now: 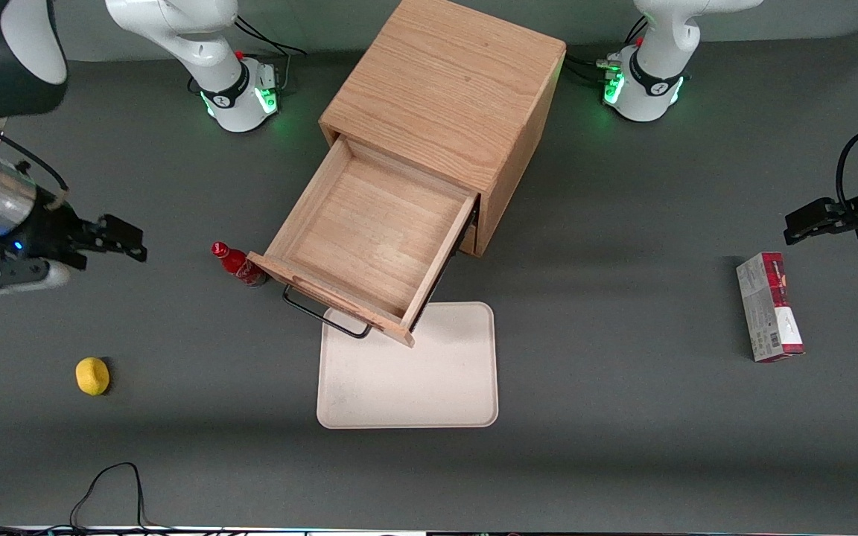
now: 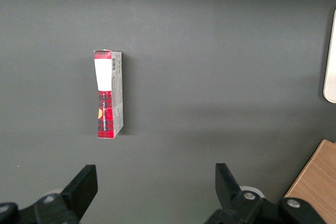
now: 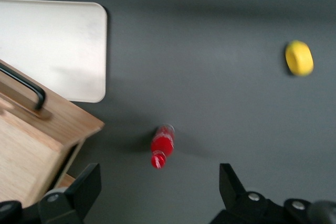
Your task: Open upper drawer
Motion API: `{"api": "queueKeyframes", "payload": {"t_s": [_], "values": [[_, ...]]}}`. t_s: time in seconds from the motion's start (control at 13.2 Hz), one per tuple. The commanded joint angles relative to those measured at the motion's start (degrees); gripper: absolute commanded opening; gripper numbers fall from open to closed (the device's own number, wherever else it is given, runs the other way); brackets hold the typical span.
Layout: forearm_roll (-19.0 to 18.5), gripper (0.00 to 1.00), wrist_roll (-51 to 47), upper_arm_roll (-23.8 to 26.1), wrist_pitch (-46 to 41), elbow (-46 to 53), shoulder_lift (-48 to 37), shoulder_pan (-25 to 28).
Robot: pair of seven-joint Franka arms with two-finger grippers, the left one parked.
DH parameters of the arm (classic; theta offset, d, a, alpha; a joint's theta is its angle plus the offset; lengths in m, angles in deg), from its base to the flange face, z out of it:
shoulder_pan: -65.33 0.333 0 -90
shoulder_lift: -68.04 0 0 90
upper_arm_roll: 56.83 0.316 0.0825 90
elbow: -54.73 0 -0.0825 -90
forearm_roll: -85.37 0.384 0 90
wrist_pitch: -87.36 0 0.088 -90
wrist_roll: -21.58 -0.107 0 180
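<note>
Clearly, the upper drawer stood pulled well out of the oak cabinet, its bare light-wood tray open to view and its black bar handle hanging over the edge of a cream tray on the grey counter. The tool hovered above the counter toward the working arm's end, apart from the drawer, its fingers spread wide and holding nothing. A red bottle stood just beside the drawer front, with a yellow ball nearer the front camera.

Upper drawer pulled out above tray; bottle beside; gripper apart, working arm's end.
</note>
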Motion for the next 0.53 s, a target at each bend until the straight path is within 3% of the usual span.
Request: {"api": "queueKeyframes", "payload": {"t_s": [0.0, 0.45], "values": [[1.32, 1.0, -1.6, -1.81, 3.13, -13.69, -11.6, 0.47], [0.35, 1.0, -1.86, -1.28, -0.22, -10.71, -10.74, 0.47]]}}
